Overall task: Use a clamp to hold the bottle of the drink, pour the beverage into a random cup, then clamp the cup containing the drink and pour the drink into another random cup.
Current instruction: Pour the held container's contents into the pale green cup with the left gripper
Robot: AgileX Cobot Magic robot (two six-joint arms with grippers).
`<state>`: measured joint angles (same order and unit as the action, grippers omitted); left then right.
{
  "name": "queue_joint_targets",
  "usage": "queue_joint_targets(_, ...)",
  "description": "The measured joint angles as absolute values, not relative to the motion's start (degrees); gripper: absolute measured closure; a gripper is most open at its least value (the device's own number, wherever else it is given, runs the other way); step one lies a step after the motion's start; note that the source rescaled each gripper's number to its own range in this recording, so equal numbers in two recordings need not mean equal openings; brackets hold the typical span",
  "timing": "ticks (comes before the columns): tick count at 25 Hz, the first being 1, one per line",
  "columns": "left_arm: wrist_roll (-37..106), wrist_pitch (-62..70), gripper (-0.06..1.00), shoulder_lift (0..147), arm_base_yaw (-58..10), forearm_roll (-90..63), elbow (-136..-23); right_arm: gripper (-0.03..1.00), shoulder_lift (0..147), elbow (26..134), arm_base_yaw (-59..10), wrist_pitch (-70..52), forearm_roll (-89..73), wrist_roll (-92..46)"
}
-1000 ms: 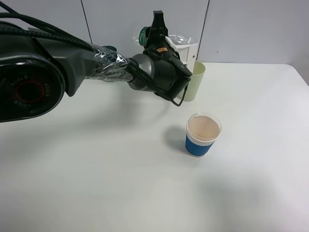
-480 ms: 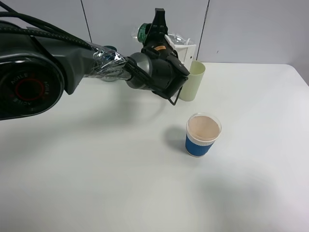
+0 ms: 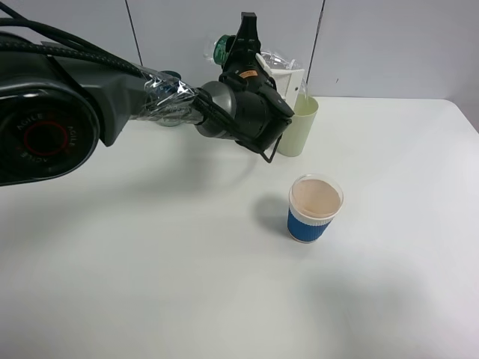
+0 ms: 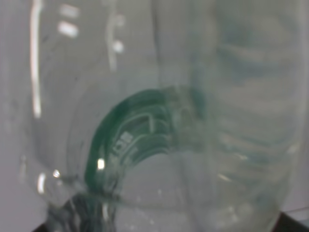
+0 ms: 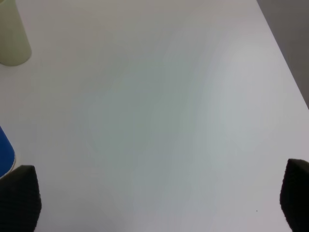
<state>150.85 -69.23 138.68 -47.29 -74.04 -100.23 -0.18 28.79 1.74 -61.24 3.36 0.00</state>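
- Logged left arm [image 3: 172, 101] reaching across to the far side of the table [image 3: 150, 299]. Read left jaws as clamped on the bottle [image 3: 278, 60], going by the left wrist view, which is filled with clear plastic.
- Placed bottle tipped over, long axis roughly 9-to-3 in the high view. Noted green end [image 3: 221, 51] at 9 and clear body toward 3, just above the rim of the pale green cup [image 3: 299, 127].
- Cannot tell whether anything is leaving the bottle; too faint at the rim.
- Found blue cup [image 3: 315, 213] upright, at about 5 o'clock from the left jaws and well apart from them, at 6 o'clock from the pale green cup. Saw pale brown drink standing close to its rim.
- Read right jaws as wide apart, holding nothing: only two dark tips show in the right wrist view, with bare table between. Saw no right arm in the high view.
- Judge the cup grasp to turn on the blue cup's vertical axis: calls for a level, side-on approach. Judge right jaws the free pair, left ones being occupied.
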Motion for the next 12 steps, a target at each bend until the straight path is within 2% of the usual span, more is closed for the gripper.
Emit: queue_joint_targets(12,151.8,-69.2,0.94,138.7,-47.0,-74.0,-100.2,-0.03,-0.2,28.8,1.7,-61.2,3.4,0.0)
